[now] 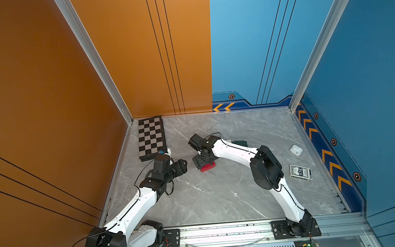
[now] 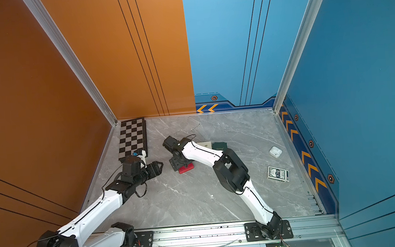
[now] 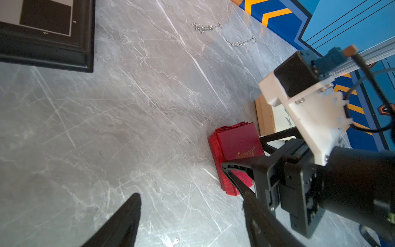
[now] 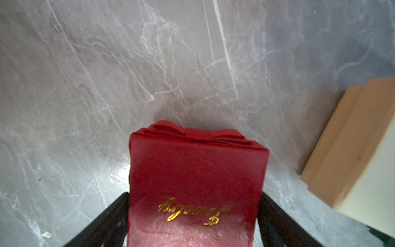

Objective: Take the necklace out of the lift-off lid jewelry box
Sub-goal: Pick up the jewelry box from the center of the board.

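Jewelry box: red, lid seated, ribbon bow at one end, gold script on the top face. Positioned flat on the grey marble table, near its middle. Contents hidden by the lid; necklace position not determinable.

Right gripper: lowered over the box from above. Jaws spread nearly full width and closed against the two long sides, one finger pressed to each. Box gripped but resting on the table.

Left gripper: jaws wide apart, nothing between them. Held above the table, near the box on the robot's left and apart from it, fingertips directed toward it.

Behind the box, partly under the right arm: beige box, with a dark green item just beside.

Toward the far edge: silver chain loose on the table, with a second stretch of chain nearby; whether joined, not discernible.

Far left corner: folded chessboard, along the orange wall.

Right side of the table: white earbud case and card deck, well apart from the box.
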`<state>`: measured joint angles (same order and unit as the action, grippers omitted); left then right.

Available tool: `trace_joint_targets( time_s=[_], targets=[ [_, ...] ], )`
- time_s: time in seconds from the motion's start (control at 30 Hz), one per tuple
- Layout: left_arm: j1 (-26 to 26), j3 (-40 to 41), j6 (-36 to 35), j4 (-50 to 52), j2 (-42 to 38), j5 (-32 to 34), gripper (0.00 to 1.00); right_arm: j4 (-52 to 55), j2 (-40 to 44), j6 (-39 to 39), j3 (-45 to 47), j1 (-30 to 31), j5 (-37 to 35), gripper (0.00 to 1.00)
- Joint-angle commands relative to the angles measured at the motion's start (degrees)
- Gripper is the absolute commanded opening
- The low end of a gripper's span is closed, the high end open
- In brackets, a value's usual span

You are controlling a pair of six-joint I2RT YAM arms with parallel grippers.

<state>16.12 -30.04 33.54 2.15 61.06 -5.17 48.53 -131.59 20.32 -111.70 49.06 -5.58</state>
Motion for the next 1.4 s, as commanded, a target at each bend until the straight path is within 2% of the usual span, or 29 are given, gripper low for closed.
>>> trace_joint_targets(
  time_s=[0.0,0.23,0.5,0.63,0.67,0.73,0.9,1.03,1.13,1.37],
  targets=[
    [-0.52,1.01,-1.68,-1.97,-0.05,-1.57,0.78,2.49,-1.79,-1.07,-1.15,-0.98,0.55,0.87],
    [-0.63,2.48,-1.99,-9.41,1.58,-6.66,0.83,2.79,1.27,-2.82,0.17,-2.01,3.05,0.82],
    [0.04,5.63,-2.61,-21.47,2.93,-13.13,0.84,5.27,10.21,-6.47,4.95,-3.56,6.0,0.81],
    [1.56,5.57,-4.46,-22.55,2.78,-14.91,0.85,6.55,16.48,-7.27,8.39,-4.32,8.86,0.8],
    [1.85,5.69,-4.81,-22.95,2.75,-15.72,0.9,7.06,17.83,-7.43,8.41,-4.5,9.54,0.8],
    [2.76,6.01,-5.47,-24.73,2.3,-17.11,0.92,9.05,20.61,-8.15,10.69,-4.87,10.12,0.8],
    [8.25,6.42,-12.6,-26.03,-0.39,-18.74,0.92,14.02,26.09,-9.65,11.67,-6.34,12.04,0.8],
    [15.32,7.38,-19.29,-26.8,-2.93,-14.21,0.93,16.91,29.12,-10.62,11.61,-7.04,13.37,0.8],
    [17.55,9.25,-21.45,-29.61,-4.78,-12.74,1.0,18.36,30.49,-10.82,11.65,-7.15,13.61,0.8],
    [22.86,10.48,-29.71,-31.36,-5.46,-11.21,0.99,19.32,32.86,-11.33,12.04,-7.13,14.81,0.8]
  ],
)
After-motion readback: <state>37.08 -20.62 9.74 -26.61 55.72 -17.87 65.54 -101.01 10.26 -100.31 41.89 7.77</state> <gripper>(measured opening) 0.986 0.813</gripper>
